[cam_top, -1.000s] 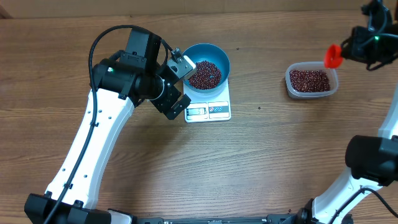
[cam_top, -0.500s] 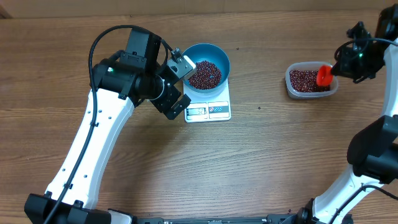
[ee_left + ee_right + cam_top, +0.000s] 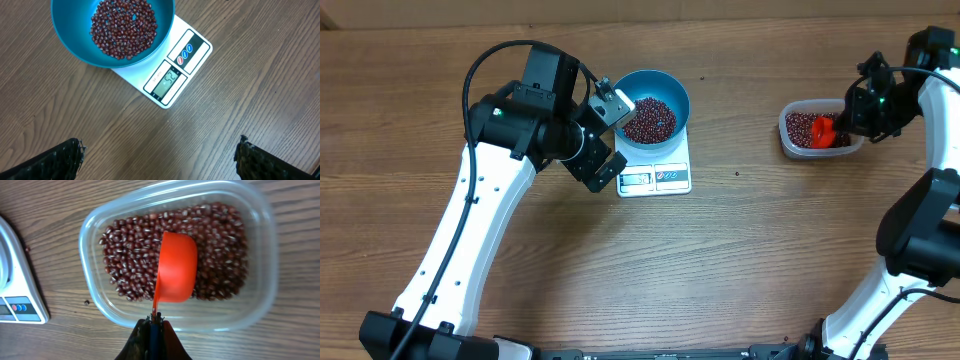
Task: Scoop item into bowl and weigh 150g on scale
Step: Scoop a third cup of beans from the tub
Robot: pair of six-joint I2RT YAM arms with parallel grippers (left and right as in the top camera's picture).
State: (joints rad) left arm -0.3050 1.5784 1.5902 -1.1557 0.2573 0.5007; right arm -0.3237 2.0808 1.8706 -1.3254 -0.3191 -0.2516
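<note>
Scooping step: my right gripper (image 3: 155, 325) pinches the scoop (image 3: 176, 272) inside the tub (image 3: 88, 240); next I dig beans (image 3: 125, 260), lift level.

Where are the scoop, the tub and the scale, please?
scoop (image 3: 176, 267): right wrist view, middle of its red cup.
tub (image 3: 90, 255): right wrist view, its clear left wall.
scale (image 3: 166, 81): left wrist view, its display.

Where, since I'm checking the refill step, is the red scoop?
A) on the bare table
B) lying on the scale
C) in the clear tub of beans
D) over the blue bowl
C: the right gripper holds the red scoop by its handle, with the cup among the beans inside the clear tub.
</note>
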